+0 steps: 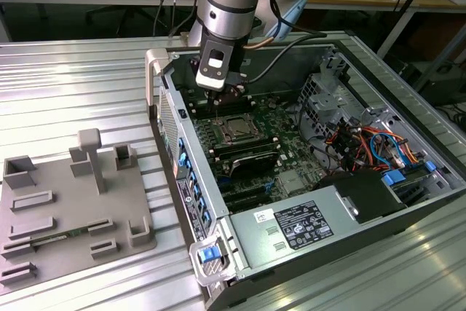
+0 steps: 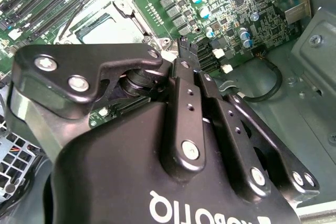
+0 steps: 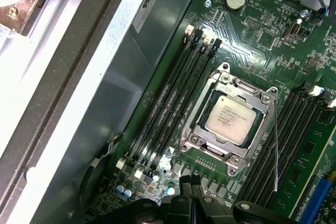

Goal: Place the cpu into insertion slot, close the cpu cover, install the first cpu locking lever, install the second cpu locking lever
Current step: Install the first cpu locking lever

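Item: the cpu. It lies flat in the insertion slot with its silver top facing up. The cpu cover is down and frames it on all sides.

Handling, by my judgement: the chip is light, stiff and fragile underneath, and safe to take only by its edges, which the cover now blocks. The cover is thin, rigid sheet metal. Just beside the slot runs a thin locking lever. It looks like springy wire, best pressed near its free end.

My gripper hangs near the slot, apart from it, with its fingers together on nothing.

The first wrist view gives the cpu top, the cover and the lever in full, with memory slots flanking the slot. In the second wrist view my gripper hides much of the slot, but its linkage shows plainly, drawn in to meeting tips. The exterior view adds the open computer case around the slot, with my gripper inside it.
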Controlling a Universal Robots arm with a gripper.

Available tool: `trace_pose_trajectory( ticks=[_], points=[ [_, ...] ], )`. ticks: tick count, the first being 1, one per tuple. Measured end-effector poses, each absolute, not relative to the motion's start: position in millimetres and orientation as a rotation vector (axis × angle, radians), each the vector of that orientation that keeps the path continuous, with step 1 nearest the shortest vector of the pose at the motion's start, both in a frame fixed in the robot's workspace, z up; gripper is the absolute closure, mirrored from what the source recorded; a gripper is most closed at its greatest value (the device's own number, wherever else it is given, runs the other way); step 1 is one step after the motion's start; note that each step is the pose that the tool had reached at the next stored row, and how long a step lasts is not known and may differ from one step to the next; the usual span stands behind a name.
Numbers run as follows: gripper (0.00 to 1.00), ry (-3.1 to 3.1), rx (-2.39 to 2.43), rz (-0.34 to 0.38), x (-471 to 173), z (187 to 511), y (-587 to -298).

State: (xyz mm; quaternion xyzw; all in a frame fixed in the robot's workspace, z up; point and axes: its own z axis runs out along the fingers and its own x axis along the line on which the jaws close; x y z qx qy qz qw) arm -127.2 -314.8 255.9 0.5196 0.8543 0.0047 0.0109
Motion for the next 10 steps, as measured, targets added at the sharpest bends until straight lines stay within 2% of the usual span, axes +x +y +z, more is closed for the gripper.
trace_pose_trajectory(
  ticks=[10],
  points=[
    [0.89, 2.679, 1.598, 0.015, -127.2, 255.7, -314.8]
  ],
)
